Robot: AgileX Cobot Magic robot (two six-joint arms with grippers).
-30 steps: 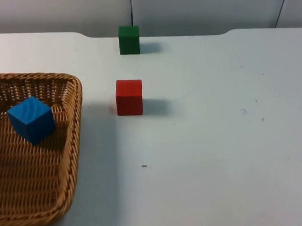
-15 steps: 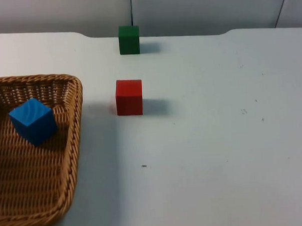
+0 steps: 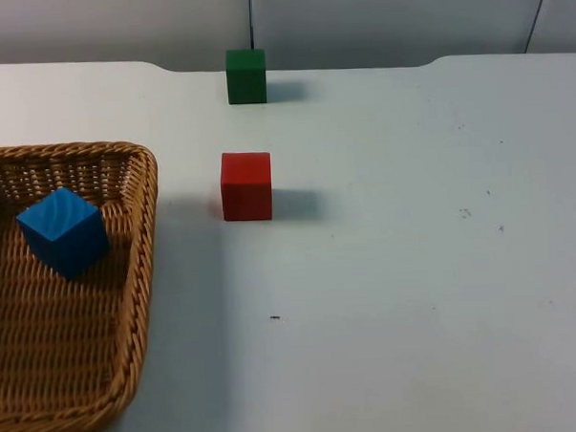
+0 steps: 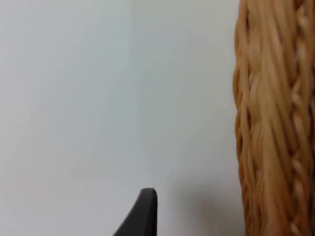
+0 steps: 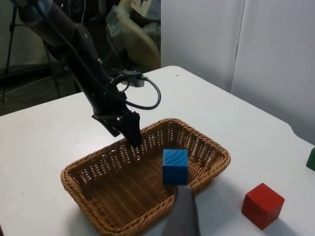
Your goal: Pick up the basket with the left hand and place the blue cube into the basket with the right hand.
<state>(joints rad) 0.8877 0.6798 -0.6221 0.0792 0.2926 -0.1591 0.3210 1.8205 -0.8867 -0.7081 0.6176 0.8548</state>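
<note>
Right wrist view: left fingers (image 5: 134, 137) at basket (image 5: 206, 147) rim, blue cube (image 5: 175, 166) inside

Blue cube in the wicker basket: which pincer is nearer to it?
Left. The left pincer sits at the woven wicker basket's rim near the blue cube; the right pincer is farther back.

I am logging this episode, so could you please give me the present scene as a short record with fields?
basket: wicker basket on the white table, at its left side
blue cube: blue cube inside the basket, resting on its floor
red cube: red cube on the table, right of the basket, apart from it
green cube: green cube beyond the red cube, near the grey partition wall
left end effector: left end effector at the basket's far rim
right end effector: raised above the table, looking down over the basket
</note>
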